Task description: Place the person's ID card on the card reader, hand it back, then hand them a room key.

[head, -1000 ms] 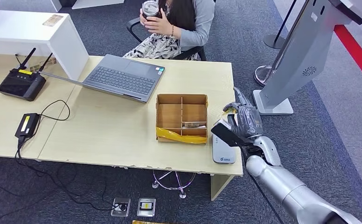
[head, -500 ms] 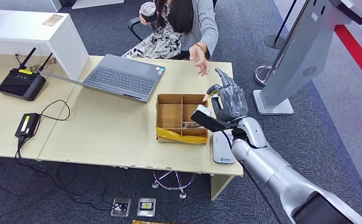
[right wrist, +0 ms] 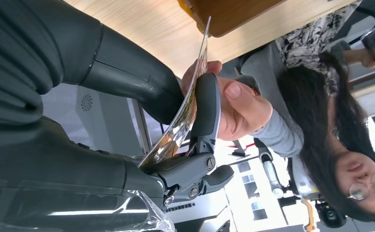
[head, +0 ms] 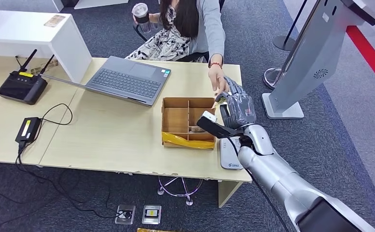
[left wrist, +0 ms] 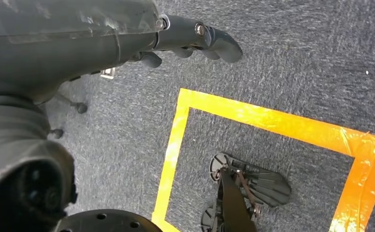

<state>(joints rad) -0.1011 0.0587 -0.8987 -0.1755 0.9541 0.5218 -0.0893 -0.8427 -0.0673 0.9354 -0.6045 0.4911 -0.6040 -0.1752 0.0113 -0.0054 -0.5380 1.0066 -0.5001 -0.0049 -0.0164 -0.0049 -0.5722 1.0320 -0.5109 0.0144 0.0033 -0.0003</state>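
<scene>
My right hand (head: 238, 108) is raised over the desk's far right corner, beside the cardboard box (head: 188, 140). It pinches a thin, colourful card (right wrist: 185, 111) between thumb and a finger (right wrist: 206, 111). The seated person's hand (head: 218, 82) reaches across the desk, and the right wrist view has their fingers (right wrist: 238, 106) on the same card. The white card reader (head: 230, 154) lies on the desk's near right corner, below my forearm, with nothing on it. Cards (head: 202, 129) lie in one compartment of the box. My left hand (left wrist: 127, 38) hangs over the carpet, fingers apart, holding nothing.
An open laptop (head: 127, 79) sits left of the box. A black router (head: 21, 86) and a power brick (head: 28, 129) with cables are at the far left. The person holds a cup (head: 141, 12). A grey kiosk stand (head: 301, 63) rises right of the desk.
My right hand rose from beside the card reader and moved toward the person with the card. The person took one hand off the cup, reached over the desk and took hold of the card.
</scene>
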